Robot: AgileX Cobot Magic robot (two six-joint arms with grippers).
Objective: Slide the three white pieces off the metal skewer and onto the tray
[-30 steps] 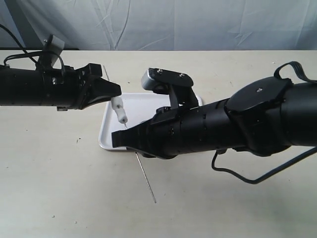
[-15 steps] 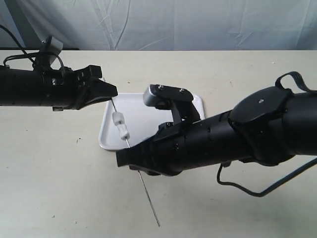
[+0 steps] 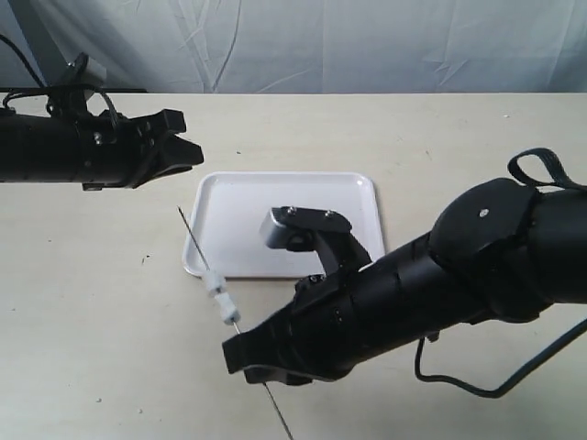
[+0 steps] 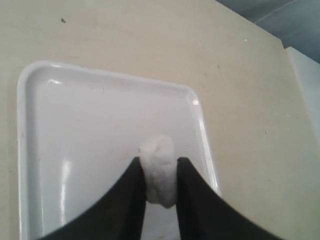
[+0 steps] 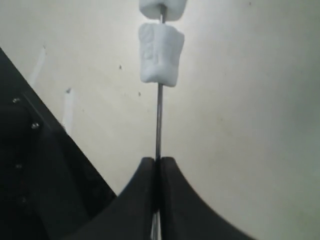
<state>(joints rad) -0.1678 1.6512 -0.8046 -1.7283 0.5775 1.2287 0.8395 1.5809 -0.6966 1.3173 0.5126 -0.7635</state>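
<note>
My left gripper (image 4: 160, 162) is shut on one white piece (image 4: 159, 172) and holds it above the white tray (image 4: 90, 120). In the exterior view that gripper (image 3: 194, 154) sits left of the tray's (image 3: 248, 197) far corner, and its piece is hidden there. The right gripper (image 5: 157, 160) is shut on the thin metal skewer (image 5: 158, 120). Two white pieces (image 5: 161, 52) are still threaded on the rod beyond the jaws. From outside, the skewer (image 3: 193, 243) slants over bare table in front of the tray's left corner, its two pieces (image 3: 220, 298) just ahead of the right gripper (image 3: 237, 353).
The bulky right arm (image 3: 440, 284) covers the table in front of and right of the tray. A wrinkled grey curtain (image 3: 321, 46) closes the far side. A cable (image 3: 459, 380) loops under the right arm.
The right gripper has drawn the skewer toward the near edge, off the tray. One piece has come off and stays in the left gripper, which has backed away to the left.
</note>
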